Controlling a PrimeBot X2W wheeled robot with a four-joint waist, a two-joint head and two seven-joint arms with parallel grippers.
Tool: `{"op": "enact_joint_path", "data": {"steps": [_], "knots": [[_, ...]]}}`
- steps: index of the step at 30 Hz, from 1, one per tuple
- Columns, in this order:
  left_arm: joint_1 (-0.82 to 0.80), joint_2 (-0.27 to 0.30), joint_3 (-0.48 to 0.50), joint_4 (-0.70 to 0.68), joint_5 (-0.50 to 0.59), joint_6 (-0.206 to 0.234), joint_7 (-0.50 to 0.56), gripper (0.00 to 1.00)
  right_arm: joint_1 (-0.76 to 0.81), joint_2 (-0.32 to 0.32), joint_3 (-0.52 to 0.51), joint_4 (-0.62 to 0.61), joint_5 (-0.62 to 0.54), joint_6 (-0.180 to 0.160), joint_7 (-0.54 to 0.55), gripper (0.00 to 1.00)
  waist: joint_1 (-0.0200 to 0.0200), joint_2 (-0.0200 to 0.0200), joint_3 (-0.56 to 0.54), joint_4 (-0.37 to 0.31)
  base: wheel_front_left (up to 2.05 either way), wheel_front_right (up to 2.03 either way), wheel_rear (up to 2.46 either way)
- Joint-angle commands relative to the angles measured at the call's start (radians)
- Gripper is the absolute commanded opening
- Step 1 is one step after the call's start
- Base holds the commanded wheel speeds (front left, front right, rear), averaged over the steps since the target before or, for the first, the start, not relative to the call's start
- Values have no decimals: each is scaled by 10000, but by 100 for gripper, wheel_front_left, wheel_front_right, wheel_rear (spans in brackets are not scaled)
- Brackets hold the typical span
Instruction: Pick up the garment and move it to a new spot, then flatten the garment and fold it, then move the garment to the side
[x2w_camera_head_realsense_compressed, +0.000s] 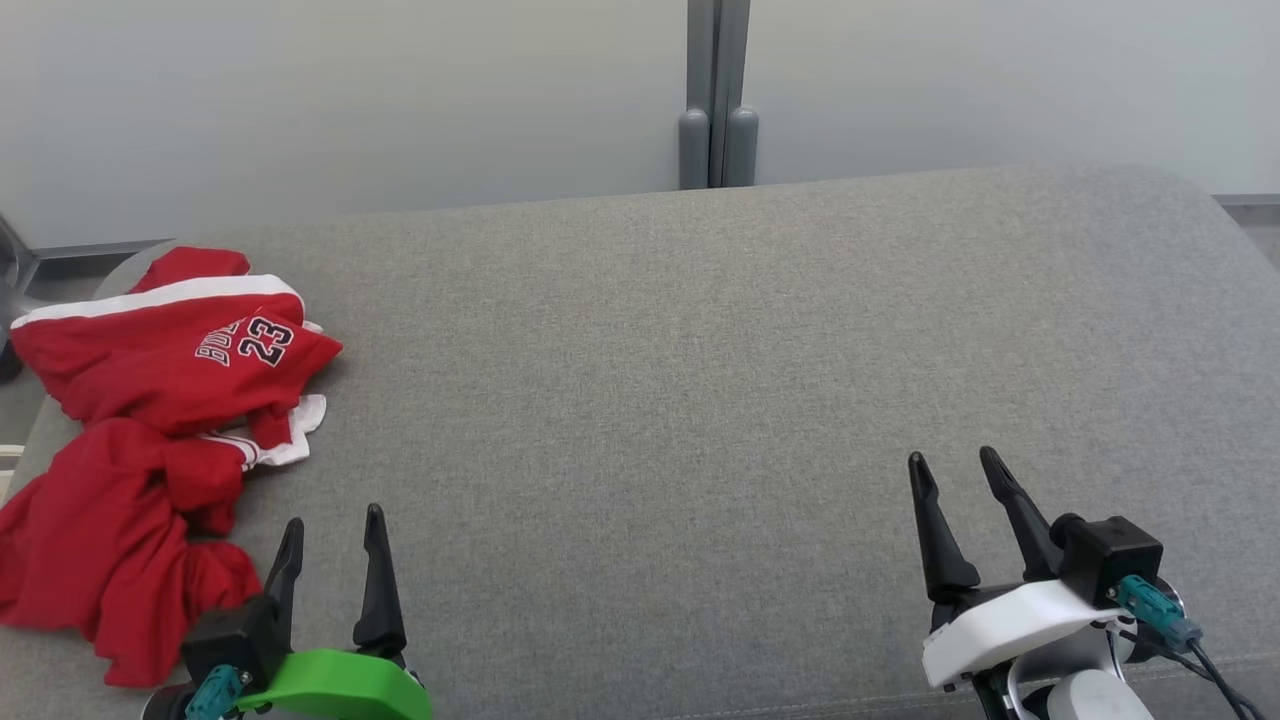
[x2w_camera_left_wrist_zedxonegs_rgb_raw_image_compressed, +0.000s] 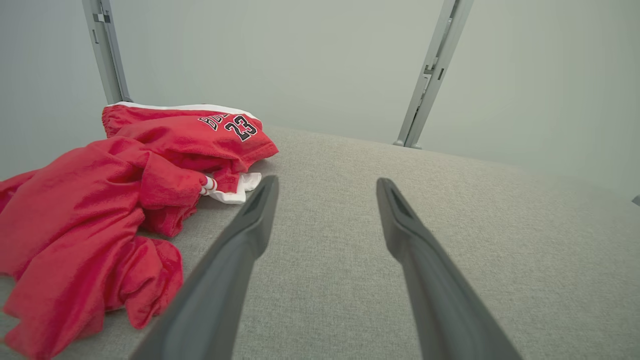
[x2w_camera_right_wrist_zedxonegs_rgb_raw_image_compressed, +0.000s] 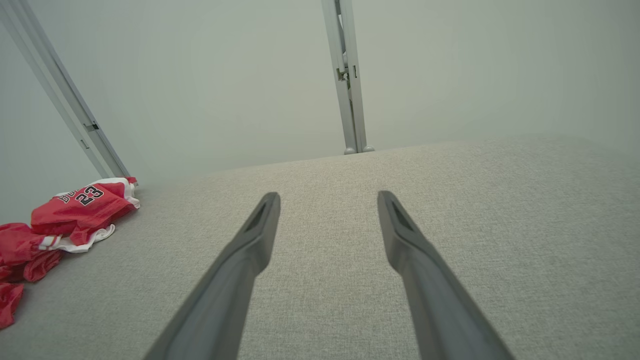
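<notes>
The red jersey (x2w_camera_head_realsense_compressed: 150, 440) carries a black number "23" edged in white, and beside it letters that start "BUL"; a fold hides the rest. White bands trim its hems. It is one crumpled heap, lying at the left end of the grey cushion (x2w_camera_head_realsense_compressed: 700, 380) and reaching that cushion's left edge.

There are two grippers, each with two dark fingers. The left gripper (x2w_camera_head_realsense_compressed: 335, 515), on a green housing, hovers just beside the jersey's near end without touching it, its fingers spread apart and holding nothing. The right gripper (x2w_camera_head_realsense_compressed: 951, 455), on a white housing, stands well apart from the cloth over the cushion's right half, fingers likewise spread and bare.

From the jersey rightward the cushion is bare fabric up to its rounded far-right corner. Behind its far edge rises a pale wall (x2w_camera_head_realsense_compressed: 350, 100) with grey posts (x2w_camera_head_realsense_compressed: 717, 100).
</notes>
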Motion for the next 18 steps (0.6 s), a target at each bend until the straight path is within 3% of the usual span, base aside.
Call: {"op": "enact_joint_path", "data": {"steps": [1,18], "knots": [[151,81,18,-90,221,83,-51,100,-129,-60,26,25,-164,3,-93,100,0,0,-5,0,0,0,0],[520,114,-113,-186,1025,275,-128,100,-113,-70,199,499,-1113,4,-461,100,0,0,-205,-11,0,0,0]]}}
